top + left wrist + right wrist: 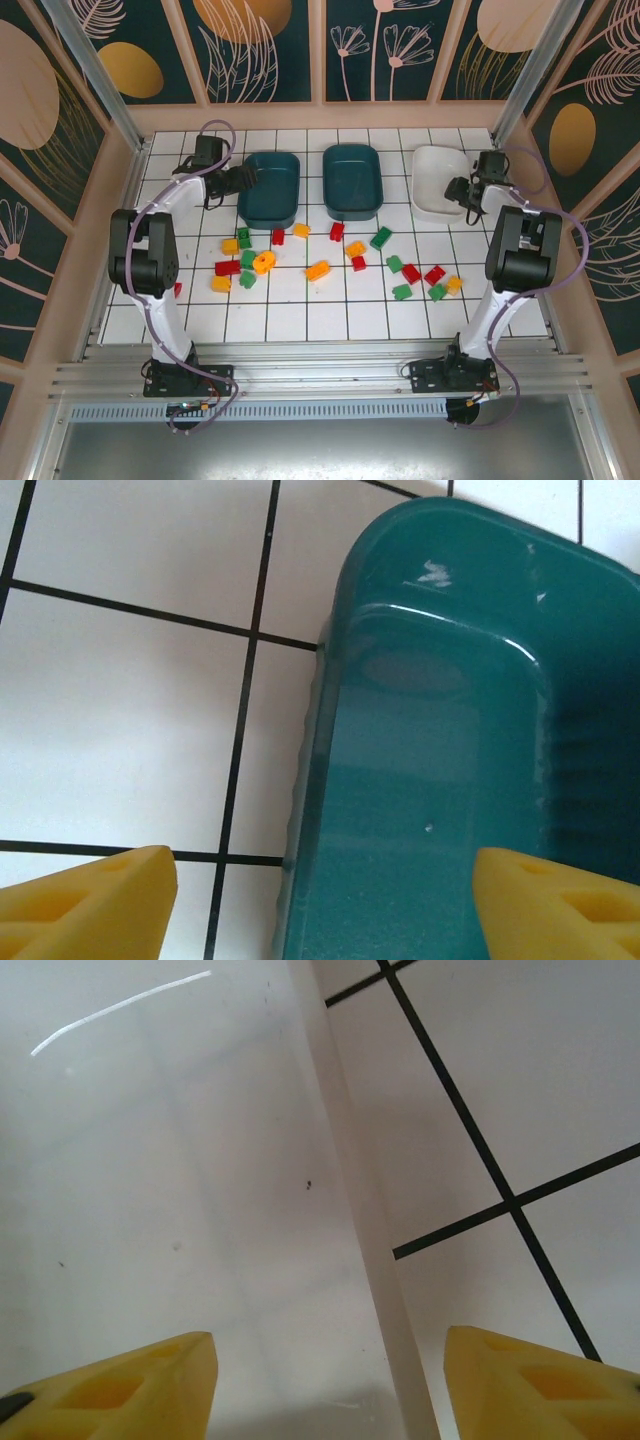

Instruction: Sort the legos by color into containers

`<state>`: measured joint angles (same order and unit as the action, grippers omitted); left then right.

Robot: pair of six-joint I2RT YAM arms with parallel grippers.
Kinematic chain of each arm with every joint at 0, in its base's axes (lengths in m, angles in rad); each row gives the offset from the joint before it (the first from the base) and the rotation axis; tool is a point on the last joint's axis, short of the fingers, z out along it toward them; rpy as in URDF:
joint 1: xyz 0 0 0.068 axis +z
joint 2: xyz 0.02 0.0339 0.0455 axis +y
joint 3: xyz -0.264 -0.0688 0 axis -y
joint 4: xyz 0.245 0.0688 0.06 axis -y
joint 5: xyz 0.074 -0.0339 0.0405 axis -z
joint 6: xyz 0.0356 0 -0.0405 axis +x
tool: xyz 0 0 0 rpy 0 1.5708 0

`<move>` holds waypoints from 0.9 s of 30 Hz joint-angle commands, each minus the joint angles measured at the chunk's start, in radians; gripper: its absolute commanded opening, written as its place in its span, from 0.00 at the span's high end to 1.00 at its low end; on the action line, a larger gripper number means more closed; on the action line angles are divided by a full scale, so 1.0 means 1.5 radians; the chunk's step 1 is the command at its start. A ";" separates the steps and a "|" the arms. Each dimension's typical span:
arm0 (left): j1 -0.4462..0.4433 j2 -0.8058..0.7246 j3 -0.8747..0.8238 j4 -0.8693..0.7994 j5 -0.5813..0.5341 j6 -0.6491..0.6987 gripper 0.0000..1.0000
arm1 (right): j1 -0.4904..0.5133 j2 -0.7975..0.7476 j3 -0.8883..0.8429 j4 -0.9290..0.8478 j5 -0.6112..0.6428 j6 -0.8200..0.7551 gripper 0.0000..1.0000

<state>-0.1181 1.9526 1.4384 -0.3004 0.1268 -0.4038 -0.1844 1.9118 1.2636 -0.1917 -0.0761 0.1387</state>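
Viewed from above, about twenty red, green and yellow-orange lego bricks (317, 269) lie scattered on the white tiled table (300, 320) in a band across the middle of the frame. Three trays line up above them along the top: a left teal tray (285, 160), a middle teal tray (352, 155) and a white tray (430, 160) at upper right. One red brick (178, 289) sits apart at the left, just beside the left arm (140, 250).

The left gripper (235, 180) hangs at the left rim of the left teal tray. The right gripper (462, 190) hangs at the right rim of the white tray.

In the left wrist view, the yellow fingers (90, 900) stand wide apart at the bottom corners of the frame, gripping nothing. One is over the tiles and the other over the inside of the teal tray, whose wall runs up the frame between them.

In the right wrist view, the fingers (120, 1385) are likewise spread wide with nothing held. One is over the white tray's floor at lower left and the other over the tiles at lower right, with the tray's wall between them.
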 commanded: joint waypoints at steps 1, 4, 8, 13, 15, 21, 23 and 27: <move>0.004 0.026 0.023 -0.022 -0.007 0.014 0.27 | -0.002 0.019 0.026 0.005 0.000 -0.014 0.44; 0.003 0.037 0.021 -0.021 -0.007 0.016 0.30 | 0.004 0.044 0.040 -0.004 0.001 -0.024 0.50; 0.003 0.049 0.015 -0.013 -0.003 0.018 0.36 | 0.010 0.064 0.055 -0.001 -0.021 -0.013 0.65; 0.003 0.061 0.021 -0.022 -0.016 0.024 0.47 | 0.038 0.077 0.072 -0.002 -0.018 -0.027 0.78; 0.003 0.060 0.020 -0.023 -0.025 0.030 0.55 | 0.051 0.077 0.072 0.001 -0.014 -0.034 0.83; 0.003 0.063 0.025 -0.025 -0.045 0.046 0.78 | 0.099 0.080 0.073 0.015 -0.029 -0.063 0.94; 0.003 0.066 0.031 -0.027 -0.045 0.054 0.84 | 0.115 0.083 0.076 0.015 -0.027 -0.073 0.95; 0.003 0.068 0.040 -0.035 -0.058 0.062 0.88 | 0.139 0.086 0.077 0.015 -0.035 -0.077 0.96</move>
<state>-0.1169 2.0342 1.4643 -0.3195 0.0681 -0.3370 0.0025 2.0174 1.3422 -0.1829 -0.1066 0.0479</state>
